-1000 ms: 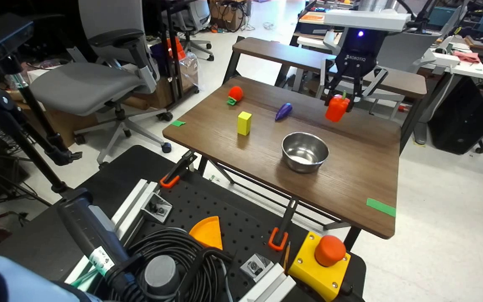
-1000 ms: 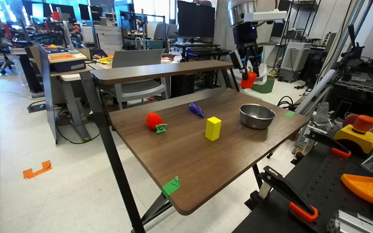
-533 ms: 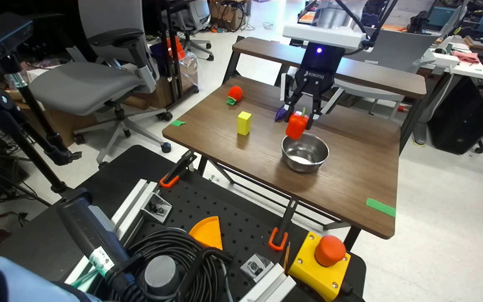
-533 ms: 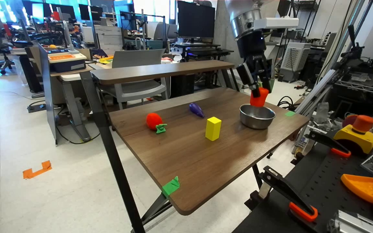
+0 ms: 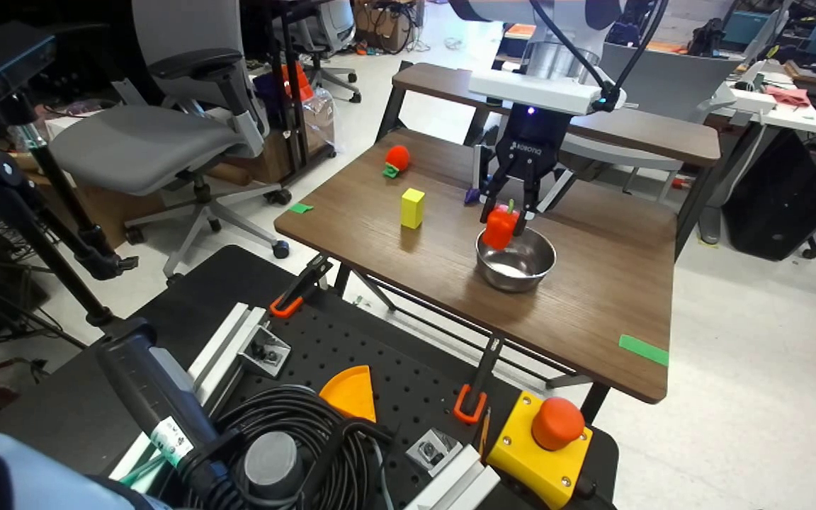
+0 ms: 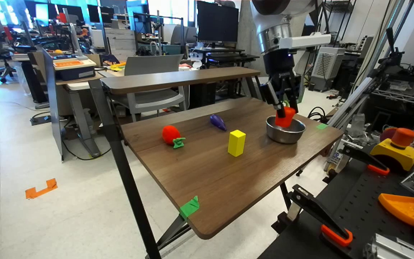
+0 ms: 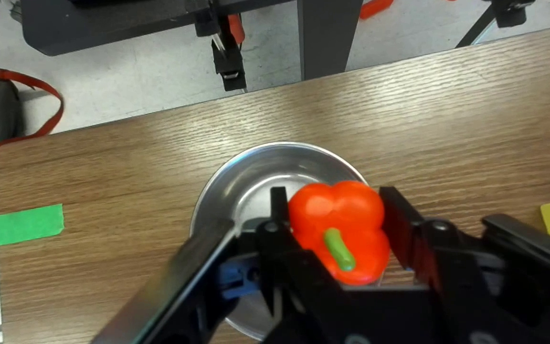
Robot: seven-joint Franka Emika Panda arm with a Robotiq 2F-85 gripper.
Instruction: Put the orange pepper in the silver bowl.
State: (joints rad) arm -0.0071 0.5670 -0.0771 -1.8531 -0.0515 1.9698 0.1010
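The jaws squeeze one orange pepper (image 5: 500,229), shiny and lumpy, with one green stem (image 7: 339,249). Under the jaws is one round, shiny metal bowl (image 6: 285,136); I can't tell if the pepper's bottom dips inside. In both exterior views, left of the jaws on the brown, wood-striped worktop (image 6: 196,176), are one yellow block (image 6: 236,144), one smooth purple toy (image 6: 217,122) with a pointy end, and one round red toy (image 6: 171,134) with green leaves (image 6: 178,142). White letters (image 5: 526,149) above the jaws spell "ROBOTIQ".

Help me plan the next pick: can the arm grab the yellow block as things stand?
Probably not: its gripper holds the orange pepper at the silver bowl. The yellow block stands uncovered, apart from the bowl, so an emptied gripper likely could.
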